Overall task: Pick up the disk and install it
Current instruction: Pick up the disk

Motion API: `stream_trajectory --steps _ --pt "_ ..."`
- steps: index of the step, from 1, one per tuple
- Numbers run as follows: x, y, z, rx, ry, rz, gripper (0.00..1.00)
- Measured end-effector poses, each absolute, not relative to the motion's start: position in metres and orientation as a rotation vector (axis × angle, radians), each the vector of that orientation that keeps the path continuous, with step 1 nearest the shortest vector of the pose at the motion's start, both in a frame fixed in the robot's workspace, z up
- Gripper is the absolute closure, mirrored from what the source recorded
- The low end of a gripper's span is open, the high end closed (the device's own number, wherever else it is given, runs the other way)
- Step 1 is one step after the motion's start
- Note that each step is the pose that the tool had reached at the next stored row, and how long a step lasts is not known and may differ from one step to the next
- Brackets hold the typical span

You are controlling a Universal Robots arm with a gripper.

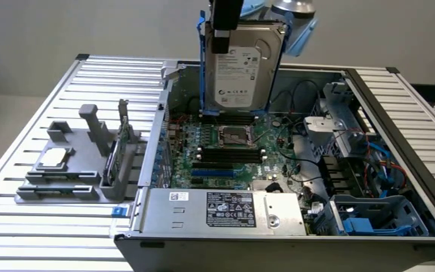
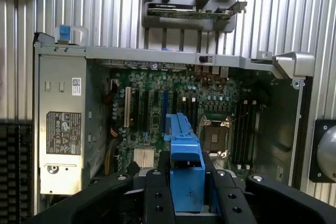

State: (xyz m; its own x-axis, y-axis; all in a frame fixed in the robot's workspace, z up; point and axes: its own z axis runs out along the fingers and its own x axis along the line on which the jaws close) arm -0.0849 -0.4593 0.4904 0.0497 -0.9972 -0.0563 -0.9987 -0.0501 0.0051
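A robot gripper (image 1: 222, 41) holds the disk (image 1: 242, 68) upright in the air above an open desktop computer case (image 1: 278, 256). The disk is a flat, rectangular slab of silver-grey metal with a white printed label. Thin blue plastic rails frame its long edges. The black fingers (image 1: 224, 22) are clamped on its upper part, toward the exterior view's left side of the drive. Its lower end hangs above the case's far half, and as far as can be seen it touches nothing inside.

In the wrist view, two matte black fingers (image 2: 157, 195), dotted with small round screw heads, squeeze a glossy blue rail (image 2: 186, 171) of the disk between them.

Inside the case lies a green motherboard (image 1: 233, 147), crowded with long black slots around a square metal socket. Along the near wall sits a boxy power supply (image 1: 225, 212) of dull grey sheet metal with a dark printed label.

The case rests on a ribbed aluminium table (image 1: 36, 232). Toward the exterior view's left stands a grey plastic fixture (image 1: 89, 170) with upright posts (a small silver processor chip lies flat on it).
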Motion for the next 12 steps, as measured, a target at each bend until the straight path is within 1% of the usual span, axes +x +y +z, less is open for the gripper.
stream_trajectory --steps 12 --pt "-0.043 -0.485 0.490 -2.249 2.139 0.066 0.67"
